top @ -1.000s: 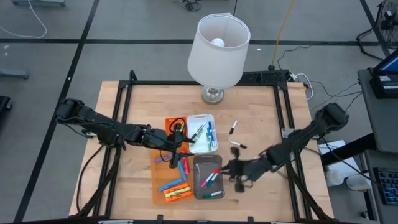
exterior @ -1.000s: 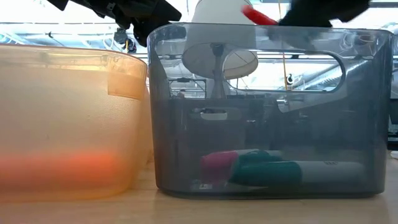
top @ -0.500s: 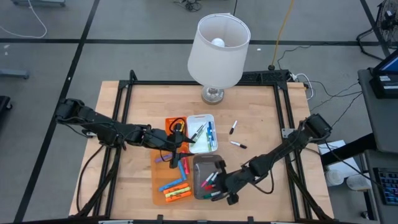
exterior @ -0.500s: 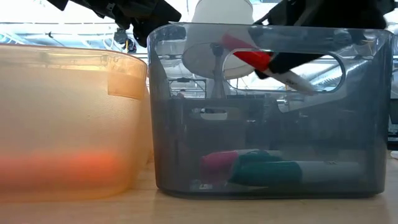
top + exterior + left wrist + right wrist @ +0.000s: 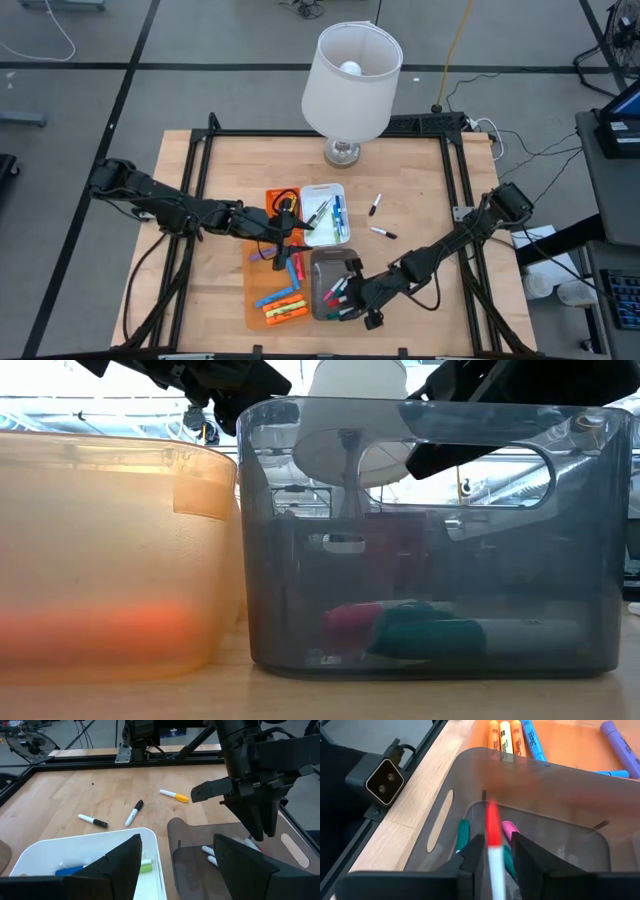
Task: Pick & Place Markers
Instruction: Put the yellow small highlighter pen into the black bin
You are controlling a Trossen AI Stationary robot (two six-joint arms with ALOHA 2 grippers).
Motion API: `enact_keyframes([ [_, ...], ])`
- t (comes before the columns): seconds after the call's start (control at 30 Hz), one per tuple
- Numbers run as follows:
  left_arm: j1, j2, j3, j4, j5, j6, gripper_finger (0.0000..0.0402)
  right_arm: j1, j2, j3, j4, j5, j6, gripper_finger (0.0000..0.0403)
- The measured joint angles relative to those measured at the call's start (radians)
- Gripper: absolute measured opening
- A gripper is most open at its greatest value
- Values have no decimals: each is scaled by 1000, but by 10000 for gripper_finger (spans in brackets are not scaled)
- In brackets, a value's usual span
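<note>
My right gripper [image 5: 352, 290] hangs over the grey tray [image 5: 318, 262], open. A red-capped marker [image 5: 493, 835] shows as a blurred streak between its fingers, above the tray's inside. A pink marker [image 5: 350, 622] and a green marker [image 5: 430, 632] lie on the tray's floor. My left gripper [image 5: 285, 235] is open and empty. It hovers where the orange tray [image 5: 262, 300], the white tray [image 5: 312, 190] and the grey tray meet. Orange, yellow and blue markers [image 5: 512, 735] lie in the orange tray. My right gripper has a finger on either side of the red-capped marker [image 5: 493, 865], coming from above over the grey tray. The marker is narrower than the gap and blurred. I cannot tell whether either finger touches it.
Two black-capped markers [image 5: 375, 204] [image 5: 383, 233] lie on the bare wood to the right of the white tray, and a yellow-capped one [image 5: 175, 795] farther right. A lamp [image 5: 352, 80] stands at the table's far edge. A black frame runs round the table.
My right gripper has moved from the grey tray's right side toward the left and the near edge, carrying the red-capped marker over the tray. In the low view the marker hung slanted under the gripper half a second ago and no longer shows there.
</note>
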Motion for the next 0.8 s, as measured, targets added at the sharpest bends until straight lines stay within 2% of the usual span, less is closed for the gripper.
enact_keyframes([
  [0.23, 0, 0, 0, 0, 0, 0, 250, 1, -4, 0, -13, -2, -2, 119],
  [0.37, 0, 0, 0, -3, 0, 0, 250, 16, -63, 1, -135, -52, 51, 127],
  [0.57, 0, 0, 0, -2, 0, 0, 250, 57, -196, -7, -436, -36, 347, 120],
  [0.7, 0, 0, 0, -2, 0, -1, 250, 98, -261, -70, -556, 73, 592, 115],
  [0.8, 0, 0, 0, 0, 0, -2, 250, 107, -303, -128, -644, 105, 769, 114],
])
